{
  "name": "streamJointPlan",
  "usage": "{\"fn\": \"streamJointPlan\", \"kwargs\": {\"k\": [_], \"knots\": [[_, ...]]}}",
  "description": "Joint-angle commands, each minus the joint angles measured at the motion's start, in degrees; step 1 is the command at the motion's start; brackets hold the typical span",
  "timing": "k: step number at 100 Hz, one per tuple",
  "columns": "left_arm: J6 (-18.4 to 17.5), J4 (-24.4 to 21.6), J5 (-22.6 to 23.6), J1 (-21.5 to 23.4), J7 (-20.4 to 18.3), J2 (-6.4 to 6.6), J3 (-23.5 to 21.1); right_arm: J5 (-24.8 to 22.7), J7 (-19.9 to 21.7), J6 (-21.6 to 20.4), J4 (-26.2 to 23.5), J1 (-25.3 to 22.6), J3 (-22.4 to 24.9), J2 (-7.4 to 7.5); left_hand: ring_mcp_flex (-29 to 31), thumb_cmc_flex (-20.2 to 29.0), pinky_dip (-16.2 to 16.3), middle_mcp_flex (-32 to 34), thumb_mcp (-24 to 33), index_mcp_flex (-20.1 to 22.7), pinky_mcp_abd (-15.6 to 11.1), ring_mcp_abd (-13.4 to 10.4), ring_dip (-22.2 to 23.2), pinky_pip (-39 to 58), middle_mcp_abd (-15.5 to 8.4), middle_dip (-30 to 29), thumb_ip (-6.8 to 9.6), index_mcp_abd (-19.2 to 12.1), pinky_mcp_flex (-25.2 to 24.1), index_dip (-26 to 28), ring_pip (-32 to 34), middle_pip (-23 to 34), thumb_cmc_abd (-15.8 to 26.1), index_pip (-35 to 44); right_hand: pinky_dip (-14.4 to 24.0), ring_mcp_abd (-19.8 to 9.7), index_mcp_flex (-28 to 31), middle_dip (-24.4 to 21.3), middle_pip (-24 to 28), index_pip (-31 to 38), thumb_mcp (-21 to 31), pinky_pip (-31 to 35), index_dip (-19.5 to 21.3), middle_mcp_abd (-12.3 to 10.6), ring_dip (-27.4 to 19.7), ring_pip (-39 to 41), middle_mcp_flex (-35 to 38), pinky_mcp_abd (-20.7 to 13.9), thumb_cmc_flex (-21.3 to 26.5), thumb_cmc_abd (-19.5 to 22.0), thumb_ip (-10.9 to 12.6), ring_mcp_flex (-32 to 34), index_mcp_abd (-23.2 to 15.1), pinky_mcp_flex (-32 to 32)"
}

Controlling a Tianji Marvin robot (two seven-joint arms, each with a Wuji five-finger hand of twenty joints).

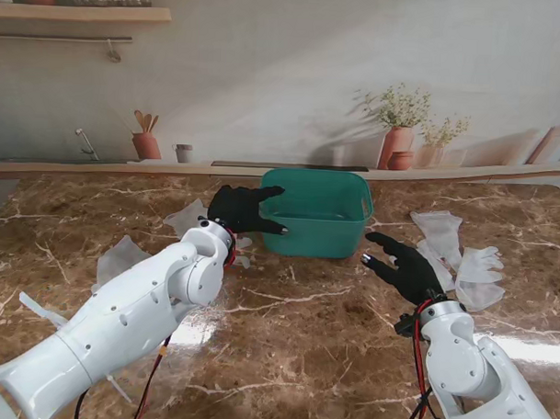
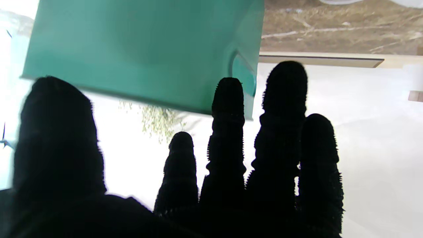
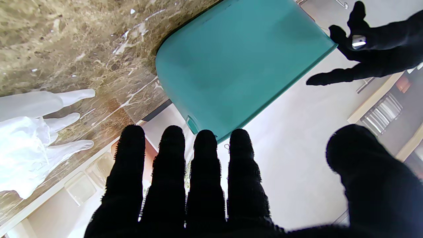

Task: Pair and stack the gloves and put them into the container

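- The left hand (image 1: pixel 240 208) hangs at the left wall of the green container (image 1: pixel 318 214) with its fingers (image 1: pixel 271 227) spread and holding nothing; two of them reach toward the rim and the near left corner. A careless sweep here would likely knock the light tub along the marble surface (image 1: pixel 294 329), since nothing pins it down.
- The right hand (image 1: pixel 409 269) hovers palm down with its fingers (image 3: pixel 170 158) released and empty, between the container and the pile of translucent gloves (image 1: pixel 462 262) on the right. The pile lies just beside this hand's outer edge, not under the fingers, so a straight closing would probably catch nothing.
- The gloves in that pile overlap and look thin and limp. A pinch may lift more than one layer or only drag a cuff, which would spoil the pairing.
- More clear gloves (image 1: pixel 122 259) lie on the left, partly hidden by the left arm, well behind the left fingers. One small piece shows near the left wrist, too unclear to name.
- Whether any gloves already lie in the container cannot be told; its floor shows only faint reflections.
- Both hands flank the same tub, so a shared reach into it risks the fingers colliding.
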Motion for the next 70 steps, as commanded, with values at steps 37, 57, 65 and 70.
{"fn": "streamJointPlan", "kwargs": {"k": [37, 57, 65, 70], "knots": [[-4.86, -13.88, -2.01, 12.52, 0.46, 2.37, -12.49, -2.12, 2.02, -0.14, -1.78, -0.84, 0.84, 0.51, -9.45, -2.61, -2.87, -7.92, -2.85, -5.21, 0.38, -0.43, 0.02, -6.30, -1.02, -0.53, 1.50, -0.64, -7.20, 0.00, -4.62, -3.65, 5.72, 0.04, 1.18, -1.73, 0.78, -0.05, -0.67, 0.19, -0.79, -0.51, 0.46, -0.71, 0.03, -0.76, -0.50, -1.57, 0.29, -0.66, 1.11, -0.94, -1.14, -0.86], [-10.66, -17.21, -3.63, 19.17, 0.57, 3.13, -18.61, -4.21, 3.70, 0.11, -3.07, -1.48, 1.61, 1.04, -15.30, -2.94, -5.50, -11.26, -2.63, -3.61, -0.36, -0.13, 0.24, -13.09, -0.18, -0.61, 1.95, 0.29, -10.82, 1.36, -10.11, -6.93, 6.60, 2.81, 0.88, -1.80, 0.73, -0.02, -0.53, 0.20, -0.60, -0.92, 0.48, -0.53, -0.07, -0.68, -0.24, -2.29, 0.26, -1.27, 1.05, -0.76, -0.81, -0.69], [-13.20, -18.04, -4.64, 21.76, 0.25, 3.40, -20.84, -5.16, 4.65, 0.32, -3.51, -1.65, 1.80, 1.31, -20.19, -2.95, -6.21, -15.56, -2.59, -2.66, 0.05, -0.07, -0.60, -14.45, 0.36, -1.57, 2.08, 0.57, -11.95, 1.85, -13.88, -10.03, 6.71, 3.72, 0.80, -1.78, 0.66, -0.01, -0.50, 0.20, -0.50, -0.99, 0.48, -0.60, -0.10, -0.65, -0.20, -2.41, 0.26, -1.52, 1.01, -0.75, -0.76, -0.66], [-14.75, -18.52, -5.53, 23.25, -0.17, 3.54, -22.08, -5.82, 4.98, 0.45, -3.68, -1.68, 1.78, 1.44, -23.96, -2.88, -6.96, -19.91, -2.50, -0.86, -0.54, -0.65, -1.77, -15.95, 0.53, -2.89, 2.19, 1.24, -12.93, 2.60, -17.36, -12.93, 6.94, 5.19, 0.78, -1.80, 0.72, 0.01, -0.44, 0.24, -0.42, -0.98, 0.51, -0.70, -0.11, -0.61, -0.10, -2.45, 0.33, -1.71, 1.00, -0.68, -0.70, -0.57]]}}
